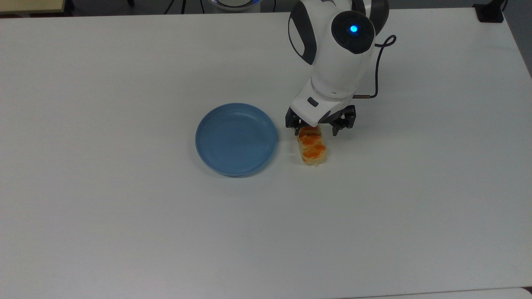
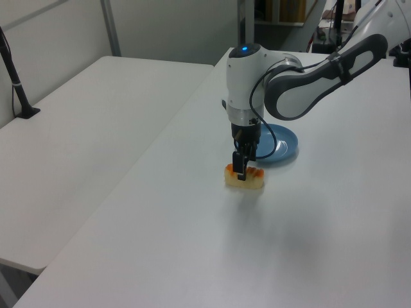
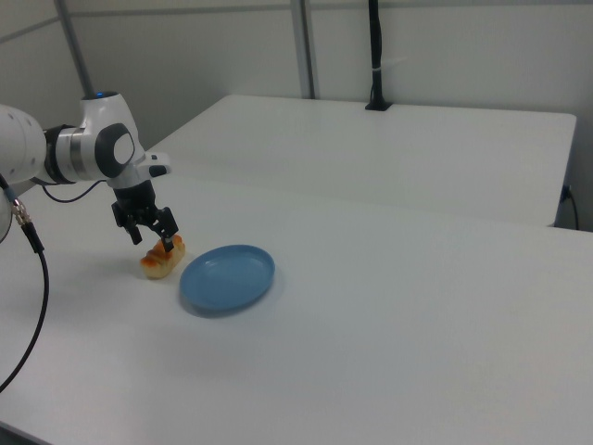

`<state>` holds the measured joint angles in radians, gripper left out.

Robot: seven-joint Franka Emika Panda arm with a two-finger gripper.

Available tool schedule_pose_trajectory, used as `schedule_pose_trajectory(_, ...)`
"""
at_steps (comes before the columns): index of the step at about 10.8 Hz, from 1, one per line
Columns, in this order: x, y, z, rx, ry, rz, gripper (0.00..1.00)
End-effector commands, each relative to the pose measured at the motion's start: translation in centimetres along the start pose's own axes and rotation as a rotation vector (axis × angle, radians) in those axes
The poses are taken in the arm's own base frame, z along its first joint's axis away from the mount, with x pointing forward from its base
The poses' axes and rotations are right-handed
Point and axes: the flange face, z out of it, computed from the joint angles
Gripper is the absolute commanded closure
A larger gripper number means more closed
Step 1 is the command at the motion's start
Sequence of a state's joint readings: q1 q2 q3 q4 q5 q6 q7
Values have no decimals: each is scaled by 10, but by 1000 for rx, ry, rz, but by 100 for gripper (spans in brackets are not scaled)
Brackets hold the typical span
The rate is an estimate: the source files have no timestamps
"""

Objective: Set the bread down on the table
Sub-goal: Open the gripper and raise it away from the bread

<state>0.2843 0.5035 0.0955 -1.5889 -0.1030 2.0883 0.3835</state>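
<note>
The bread point(image 1: 312, 146) lies flat on the table point(image 1: 124, 228), just beside the blue plate point(image 1: 236, 139) at its 3 o'clock in the top view. The gripper point(image 1: 320, 126) straddles the loaf's 12 o'clock end, fingers spread wide. Lifting off at a slant could catch a finger on the pastry and nudge it toward the plate.

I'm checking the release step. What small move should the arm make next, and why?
Probably lift the gripper straight up. The bread already lies on the table, beside the blue plate and apart from its rim. The jaws stand spread on either side of the loaf's far end, so a sideways pull might nudge it.
</note>
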Motion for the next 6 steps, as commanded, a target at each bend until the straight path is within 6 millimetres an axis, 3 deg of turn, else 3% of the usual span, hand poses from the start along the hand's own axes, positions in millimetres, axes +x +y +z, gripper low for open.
schedule_pose_trajectory(1, -2, 3, -36, 0, 59, 4, 0)
schedule_pose_trajectory(3, -3, 34, -84, -1, 97, 47, 0)
schedule_pose_trajectory(6, -19, 122, -151, -42, 51, 26, 0)
